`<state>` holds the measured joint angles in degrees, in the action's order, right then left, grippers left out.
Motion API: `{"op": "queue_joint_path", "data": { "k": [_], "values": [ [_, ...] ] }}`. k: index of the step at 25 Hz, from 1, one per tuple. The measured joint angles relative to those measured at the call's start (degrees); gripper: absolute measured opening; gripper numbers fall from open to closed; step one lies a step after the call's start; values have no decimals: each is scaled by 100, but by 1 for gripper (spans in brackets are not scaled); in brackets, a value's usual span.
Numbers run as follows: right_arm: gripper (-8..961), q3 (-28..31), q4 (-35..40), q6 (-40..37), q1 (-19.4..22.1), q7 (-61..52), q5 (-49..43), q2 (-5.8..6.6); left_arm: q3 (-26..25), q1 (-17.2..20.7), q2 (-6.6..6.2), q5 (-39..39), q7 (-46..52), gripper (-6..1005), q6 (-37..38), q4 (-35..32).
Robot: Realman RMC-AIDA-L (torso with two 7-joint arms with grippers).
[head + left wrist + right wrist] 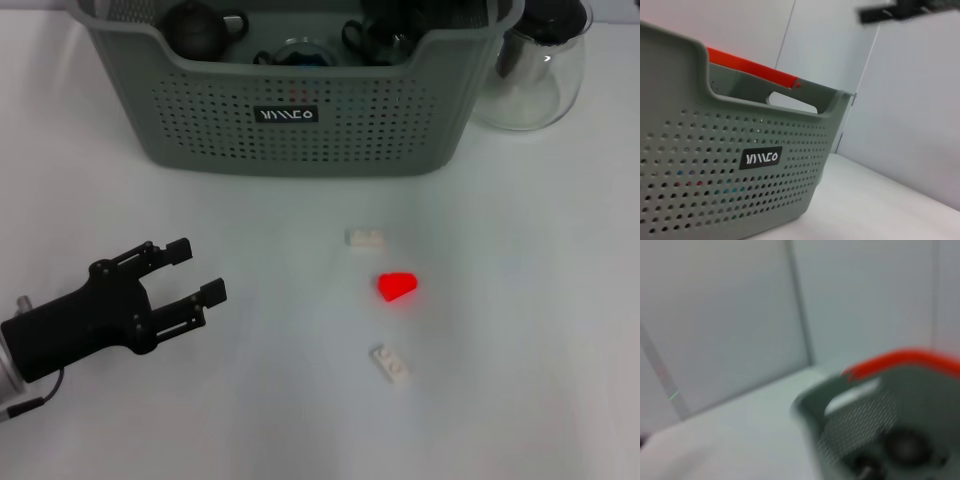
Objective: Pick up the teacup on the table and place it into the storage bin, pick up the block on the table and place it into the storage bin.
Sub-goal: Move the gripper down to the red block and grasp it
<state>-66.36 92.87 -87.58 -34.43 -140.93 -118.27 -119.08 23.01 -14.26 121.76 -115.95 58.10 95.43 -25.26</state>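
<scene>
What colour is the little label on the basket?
Black with white lettering, on the storage bin's label; clearest in the left wrist view.

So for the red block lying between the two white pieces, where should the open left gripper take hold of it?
Probably from straight above: the red block lies low on the table, apart from both white pieces. The left gripper could close across its narrower width, fingers straddling it, since the wedge-like shape tapers toward one end.
</scene>
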Motion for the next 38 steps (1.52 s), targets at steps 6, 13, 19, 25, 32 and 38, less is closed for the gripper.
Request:
{"op": "queue_joint_path", "data": {
  "k": [6,13,19,25,32,38],
  "values": [
    [800,-235,82,-1462,96,-14,-1120,-43,-33,-71,-31,1,3,761,-7,-2],
    [630,-1994,-623,-1069,-153,-127,-2267,-128,-34,-112,-41,1,16,761,-25,29],
    [538,-2567,-1737,-194,-463,222,-2359,-131,-34,-75,-26,2,17,761,-54,30],
    [482,-2717,-2502,567,-584,381,-1928,-140,-34,-58,-19,3,17,761,-70,30],
    [464,-2763,-3377,1366,-681,481,-1610,-148,-34,-59,-13,2,17,761,-86,30],
    [466,-2734,-3762,1537,-773,405,-1609,-137,-33,-59,-10,-5,19,761,-107,30]
  ]
}}
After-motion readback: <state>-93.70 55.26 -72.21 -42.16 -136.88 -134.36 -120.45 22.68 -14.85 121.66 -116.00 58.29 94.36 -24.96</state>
